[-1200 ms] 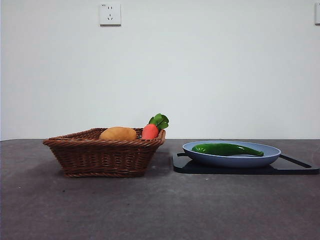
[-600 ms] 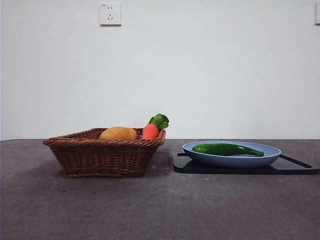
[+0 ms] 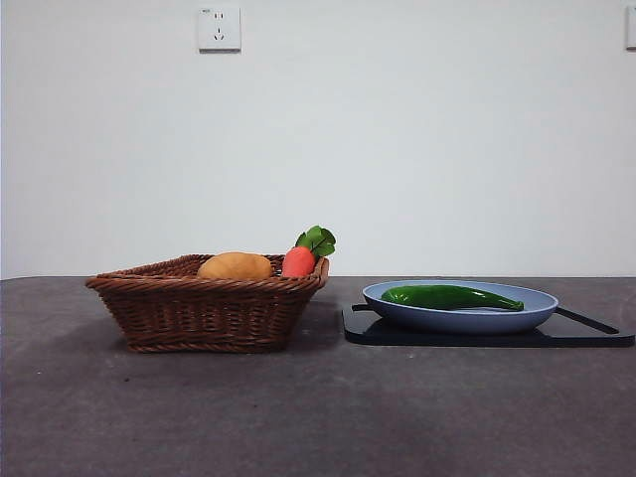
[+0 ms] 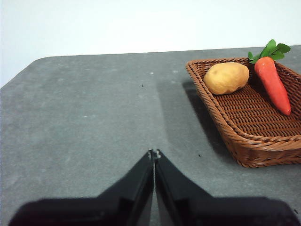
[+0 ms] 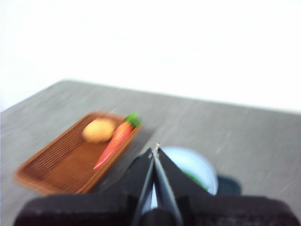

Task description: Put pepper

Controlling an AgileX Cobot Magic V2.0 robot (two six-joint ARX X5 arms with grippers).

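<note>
The glossy dark-green pepper [image 3: 449, 296] lies in a blue plate [image 3: 397, 298] on a black board [image 3: 370, 329] at the right. In the blurred right wrist view only a sliver of the pepper [image 5: 191, 178] shows on the plate [image 5: 197, 162]. My right gripper [image 5: 155, 151] is shut and empty, high above the plate and basket. My left gripper [image 4: 154, 153] is shut and empty over bare table, to the side of the wicker basket [image 4: 221, 117]. Neither gripper shows in the front view.
The brown wicker basket [image 3: 179, 303] stands left of the plate and holds a tan potato [image 3: 235, 265] and a red-orange carrot with green leaves [image 3: 301, 258]. A wall socket [image 3: 219, 28] is on the back wall.
</note>
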